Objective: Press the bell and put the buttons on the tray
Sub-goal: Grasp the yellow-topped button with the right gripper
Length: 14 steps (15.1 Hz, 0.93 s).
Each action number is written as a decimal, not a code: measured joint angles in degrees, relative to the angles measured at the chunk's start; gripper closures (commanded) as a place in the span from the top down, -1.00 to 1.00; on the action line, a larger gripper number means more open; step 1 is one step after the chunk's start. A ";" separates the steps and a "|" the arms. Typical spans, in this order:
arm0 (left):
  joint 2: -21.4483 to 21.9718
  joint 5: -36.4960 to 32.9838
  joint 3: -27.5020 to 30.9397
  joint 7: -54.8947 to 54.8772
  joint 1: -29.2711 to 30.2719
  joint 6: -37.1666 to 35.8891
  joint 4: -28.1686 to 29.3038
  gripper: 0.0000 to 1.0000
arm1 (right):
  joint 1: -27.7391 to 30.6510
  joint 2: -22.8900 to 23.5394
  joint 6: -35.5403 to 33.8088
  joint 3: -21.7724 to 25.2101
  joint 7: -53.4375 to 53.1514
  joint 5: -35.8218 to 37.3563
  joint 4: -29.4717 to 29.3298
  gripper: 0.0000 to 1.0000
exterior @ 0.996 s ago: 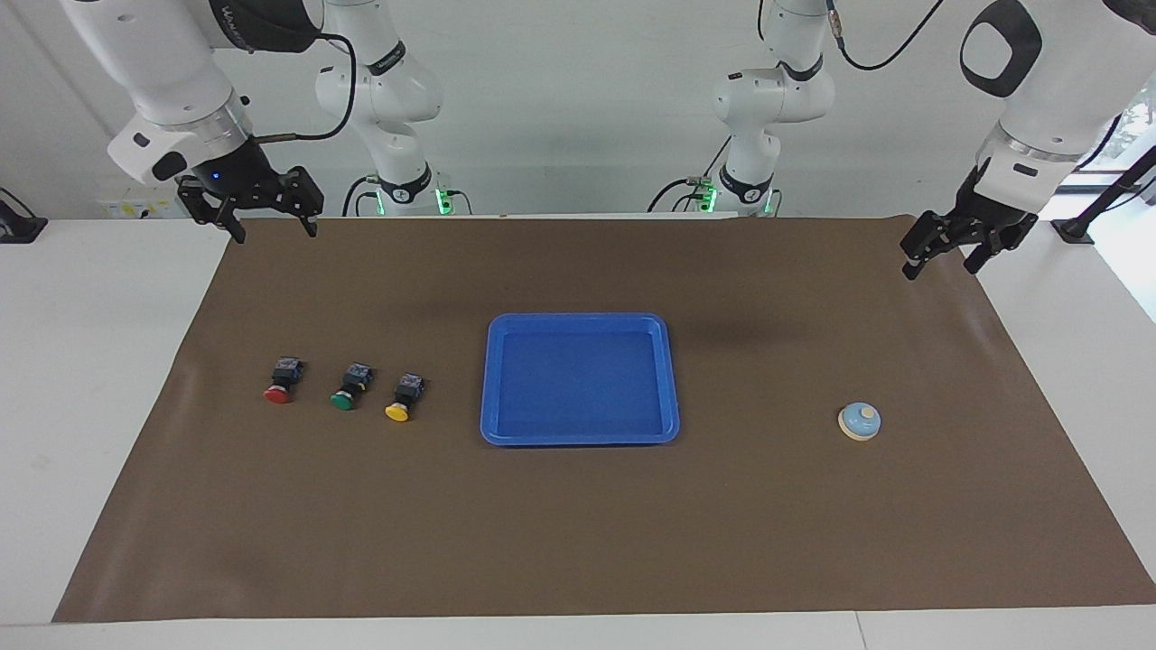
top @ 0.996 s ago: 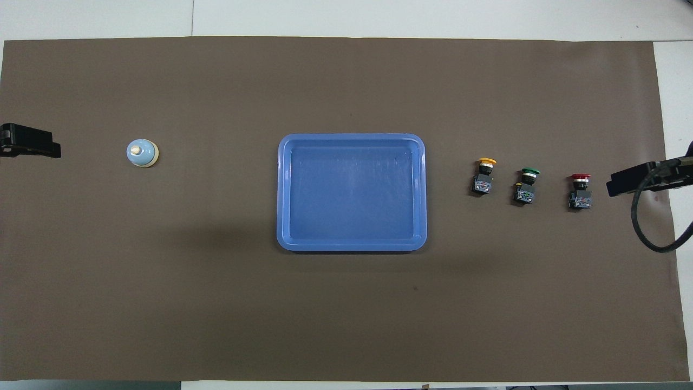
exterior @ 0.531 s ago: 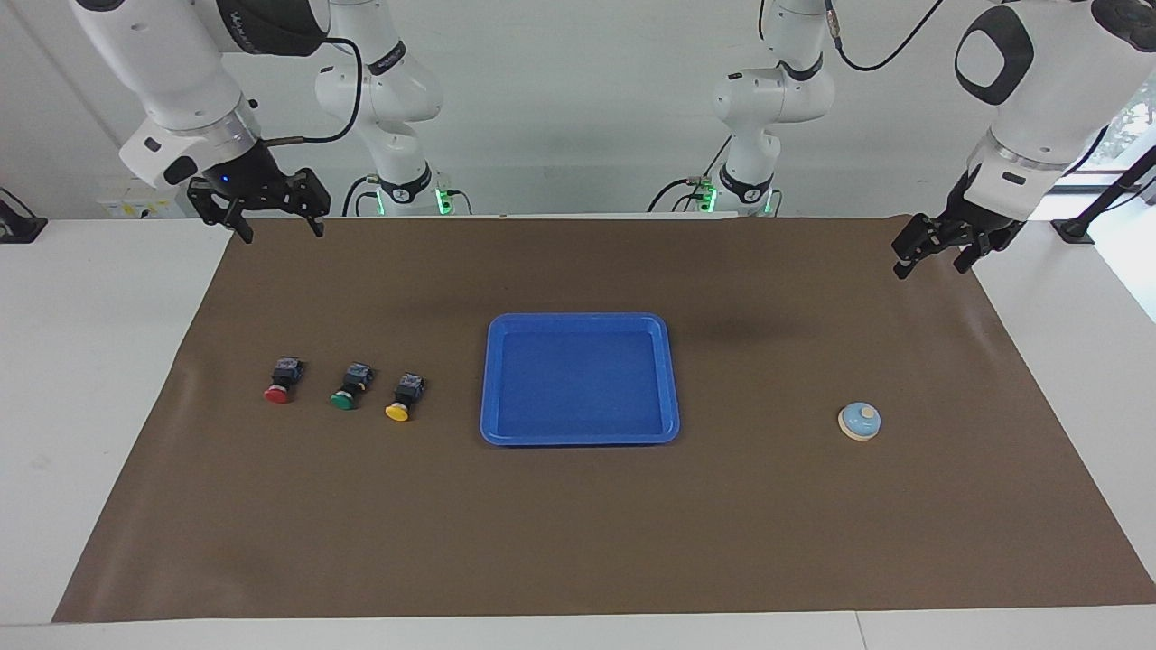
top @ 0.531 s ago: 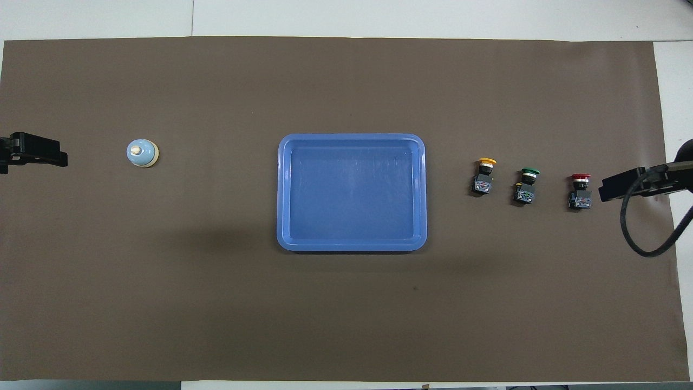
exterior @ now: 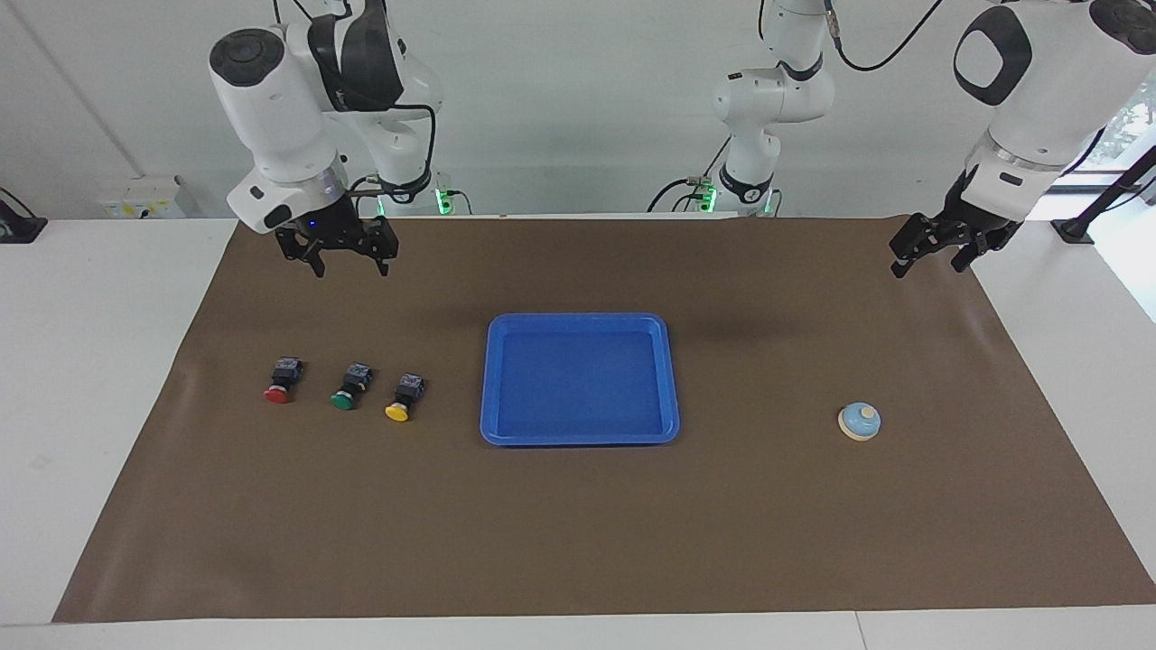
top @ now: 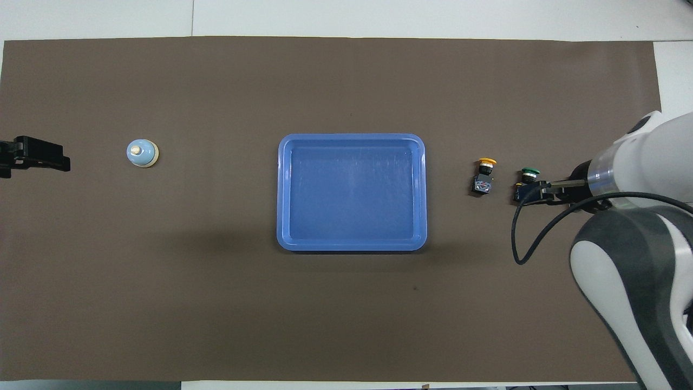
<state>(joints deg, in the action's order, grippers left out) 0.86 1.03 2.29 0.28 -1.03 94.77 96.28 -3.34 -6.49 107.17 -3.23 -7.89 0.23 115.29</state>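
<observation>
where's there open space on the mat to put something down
Bare mat lies between the tray and the bell, and along the mat's edge farthest from the robots. The tray itself holds nothing. It is crowded only where the red, green and yellow buttons sit together.

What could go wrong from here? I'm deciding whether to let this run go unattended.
1. The red button, green button and yellow button lie close together in a row, so the open right gripper, raised above the mat, might knock a neighbour while picking one.
2. They lie on their sides, so a grip could slip.
3. The bell is small; the open left gripper could miss its knob.
</observation>
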 measured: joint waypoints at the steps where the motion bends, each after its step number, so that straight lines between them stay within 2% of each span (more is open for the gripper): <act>1: 0.04 0.00 -0.06 0.00 -0.03 -1.13 0.00 1.00 | -0.06 0.77 2.70 0.00 -1.00 0.00 1.60 1.00; 8: 0.58 0.00 -0.15 0.00 -0.05 -2.39 -0.01 1.00 | -0.86 11.63 20.15 0.03 -8.55 0.00 5.58 1.00; 14: 0.65 0.00 0.06 0.00 -0.01 -2.39 -0.01 1.00 | -0.86 16.11 29.88 0.08 -8.64 0.04 8.45 1.00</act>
<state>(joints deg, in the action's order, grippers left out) 1.51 1.03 2.35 0.28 -1.04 92.38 96.27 -4.20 9.61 137.04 -3.15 -16.52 0.27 123.74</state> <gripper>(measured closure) 0.000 0.000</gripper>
